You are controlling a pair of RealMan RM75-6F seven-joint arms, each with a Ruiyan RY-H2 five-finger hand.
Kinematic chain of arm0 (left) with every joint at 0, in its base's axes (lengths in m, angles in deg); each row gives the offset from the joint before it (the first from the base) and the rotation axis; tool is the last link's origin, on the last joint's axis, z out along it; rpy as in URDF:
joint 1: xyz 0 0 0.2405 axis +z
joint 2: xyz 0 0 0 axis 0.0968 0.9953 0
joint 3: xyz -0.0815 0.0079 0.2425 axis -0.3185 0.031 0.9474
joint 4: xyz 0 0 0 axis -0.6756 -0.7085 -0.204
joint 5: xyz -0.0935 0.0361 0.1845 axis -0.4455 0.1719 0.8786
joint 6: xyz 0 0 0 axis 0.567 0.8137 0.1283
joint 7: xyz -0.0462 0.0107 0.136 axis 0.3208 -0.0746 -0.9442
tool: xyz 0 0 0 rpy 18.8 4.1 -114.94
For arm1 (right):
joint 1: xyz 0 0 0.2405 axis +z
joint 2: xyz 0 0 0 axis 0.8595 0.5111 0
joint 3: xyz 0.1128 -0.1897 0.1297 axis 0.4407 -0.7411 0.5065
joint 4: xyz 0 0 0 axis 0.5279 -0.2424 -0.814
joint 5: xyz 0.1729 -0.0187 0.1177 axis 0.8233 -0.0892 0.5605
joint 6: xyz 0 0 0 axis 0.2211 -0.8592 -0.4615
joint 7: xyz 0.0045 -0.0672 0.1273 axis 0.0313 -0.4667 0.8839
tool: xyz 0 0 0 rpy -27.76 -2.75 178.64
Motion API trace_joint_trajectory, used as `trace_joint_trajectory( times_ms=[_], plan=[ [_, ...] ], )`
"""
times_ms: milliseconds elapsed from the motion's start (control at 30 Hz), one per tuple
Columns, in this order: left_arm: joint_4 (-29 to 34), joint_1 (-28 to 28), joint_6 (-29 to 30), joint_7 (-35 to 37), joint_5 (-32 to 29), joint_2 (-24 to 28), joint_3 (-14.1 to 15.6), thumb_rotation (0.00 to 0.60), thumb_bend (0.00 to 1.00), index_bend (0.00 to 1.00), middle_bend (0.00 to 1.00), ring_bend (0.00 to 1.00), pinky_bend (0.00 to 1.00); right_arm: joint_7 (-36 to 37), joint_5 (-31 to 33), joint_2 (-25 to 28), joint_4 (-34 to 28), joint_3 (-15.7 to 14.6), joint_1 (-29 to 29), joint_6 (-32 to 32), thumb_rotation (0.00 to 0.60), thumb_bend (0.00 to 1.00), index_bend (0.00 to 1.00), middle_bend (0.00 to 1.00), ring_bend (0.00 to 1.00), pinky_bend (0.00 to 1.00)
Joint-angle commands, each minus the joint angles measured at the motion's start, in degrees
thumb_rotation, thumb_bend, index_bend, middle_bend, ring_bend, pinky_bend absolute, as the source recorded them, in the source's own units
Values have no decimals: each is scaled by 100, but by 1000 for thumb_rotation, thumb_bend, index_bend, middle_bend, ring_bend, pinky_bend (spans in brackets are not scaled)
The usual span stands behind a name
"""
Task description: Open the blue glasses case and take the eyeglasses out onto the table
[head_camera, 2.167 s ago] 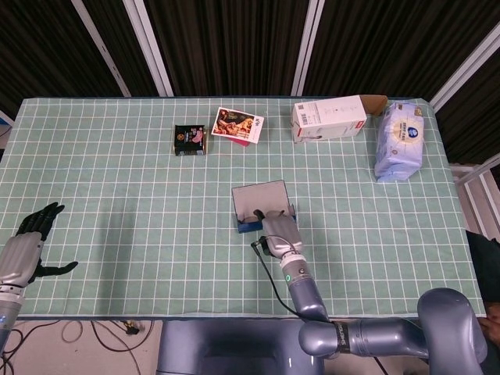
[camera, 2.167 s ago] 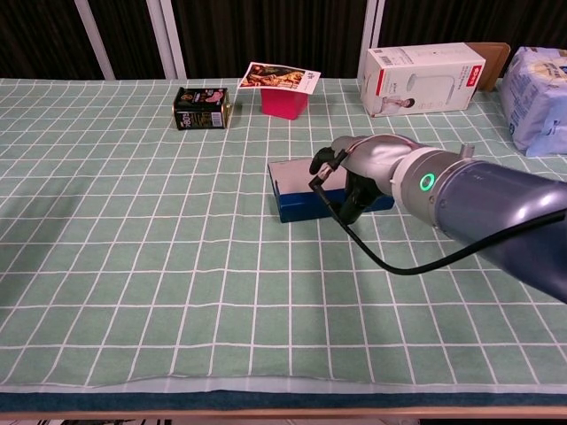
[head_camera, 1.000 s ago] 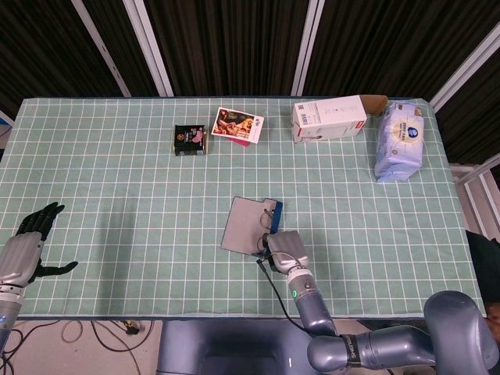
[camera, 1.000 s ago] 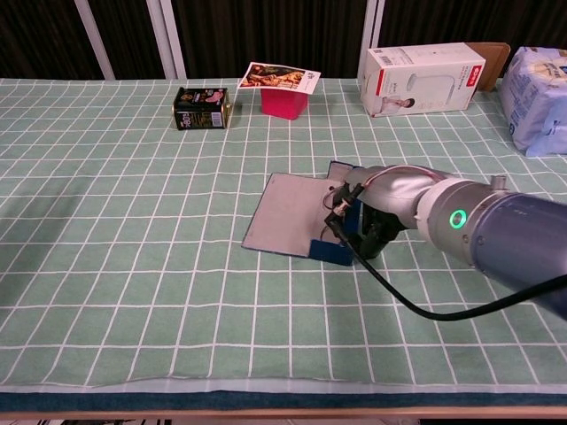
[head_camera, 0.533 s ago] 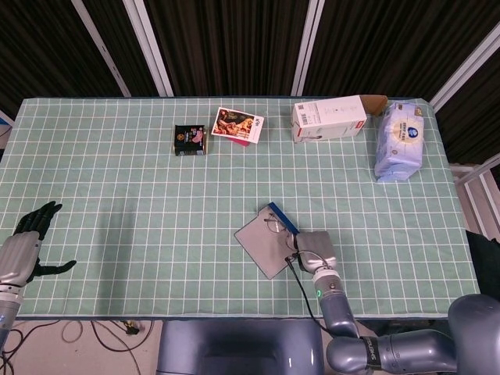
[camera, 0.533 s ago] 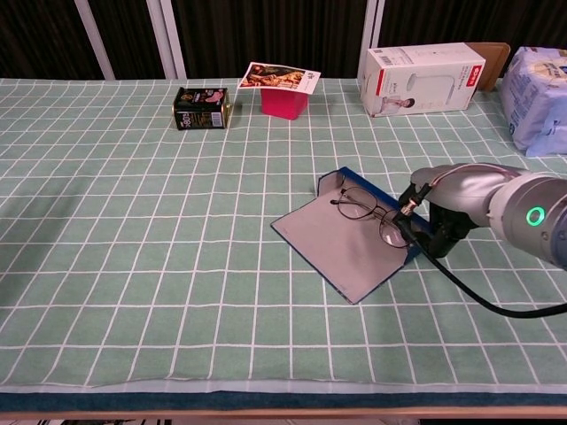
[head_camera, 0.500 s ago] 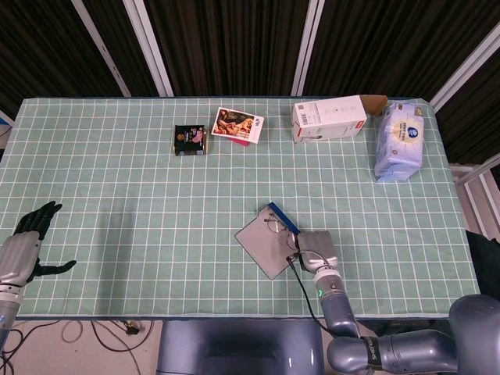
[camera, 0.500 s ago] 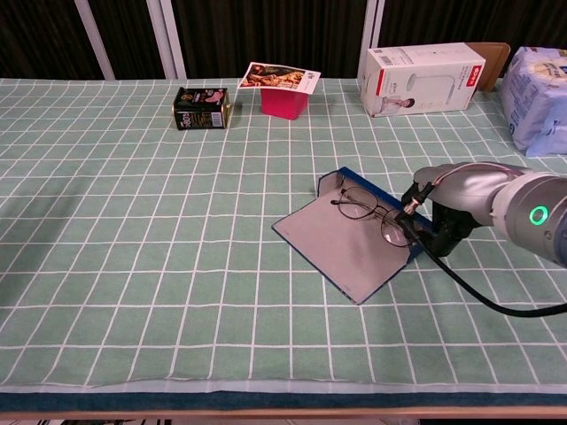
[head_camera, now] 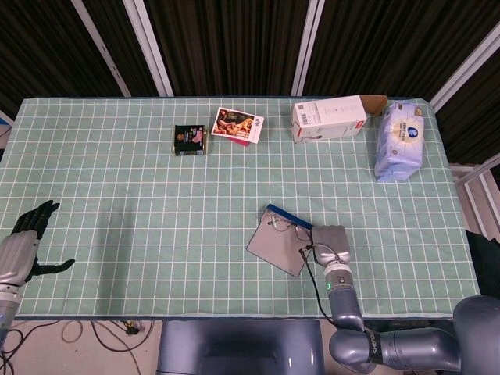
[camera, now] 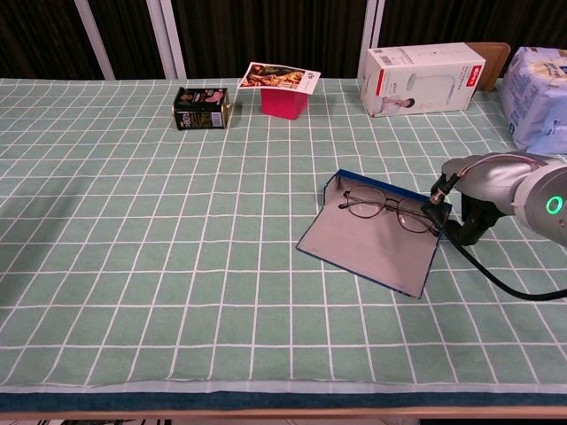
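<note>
Blue glasses case (camera: 372,239) lies open on green checked tablecloth (camera: 133,248), grey lid flat toward front edge. Eyeglasses (camera: 387,207) rest inside along blue tray. Right hand (camera: 483,190) sits at case's right end, touching it; whether fingers grip cannot be told. Left hand (head_camera: 22,246) well apart at far left table edge, fingers spread, holding nothing.

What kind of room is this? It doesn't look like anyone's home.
Probably a robot test lab, not a home. A robot hand works at a table under a checked green cloth, with unrelated items set apart like props: an open glasses case, a white carton, a wipes pack. Dark slatted panels behind.
</note>
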Motion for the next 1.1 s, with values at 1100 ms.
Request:
trace_joint_trajectory(
  times_ms=[1100],
  plan=[
    [2,18,11,13,-3,6,-10,600,0,0,0,0,0,113,137,-211,911,488,27,-341,600,630,358,984,1000,1000]
  ],
)
